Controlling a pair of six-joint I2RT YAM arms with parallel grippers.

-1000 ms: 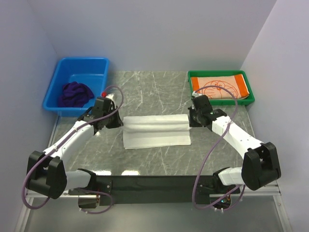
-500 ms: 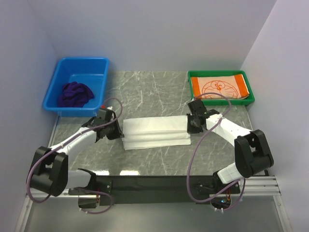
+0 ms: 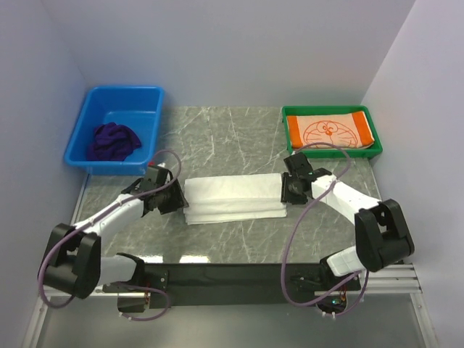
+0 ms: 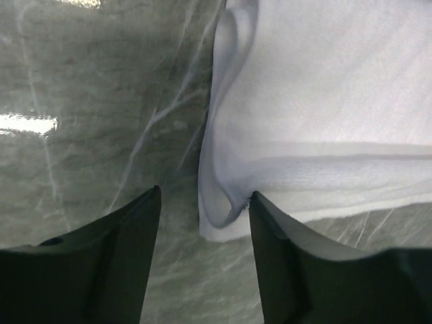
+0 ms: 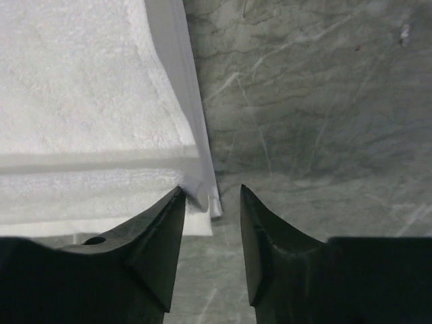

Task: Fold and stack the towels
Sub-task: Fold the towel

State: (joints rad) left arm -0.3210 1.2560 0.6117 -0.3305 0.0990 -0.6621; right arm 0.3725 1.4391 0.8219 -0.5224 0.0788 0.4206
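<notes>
The white towel (image 3: 232, 199) lies folded in a long strip on the marble table, between my two arms. My left gripper (image 3: 176, 197) is at its left end, open; in the left wrist view (image 4: 204, 192) the towel's (image 4: 324, 101) looped corner rests between the jaws, against the right finger. At the right end my right gripper (image 3: 288, 190) is open too; in the right wrist view (image 5: 212, 189) the towel's (image 5: 88, 101) layered corner sits loose by the left finger. The orange towel (image 3: 330, 133) lies flat in the green tray (image 3: 290, 114). The purple towel (image 3: 113, 140) is bunched in the blue bin (image 3: 101, 98).
The blue bin stands at the back left and the green tray at the back right, both against the walls. Bare marble table (image 3: 232, 134) runs between them and in front of the white towel. Each arm trails a cable loop.
Both grippers carried the white towel's raised edge toward the near side and down, folding it into a narrower strip, then opened and let go of its ends.
</notes>
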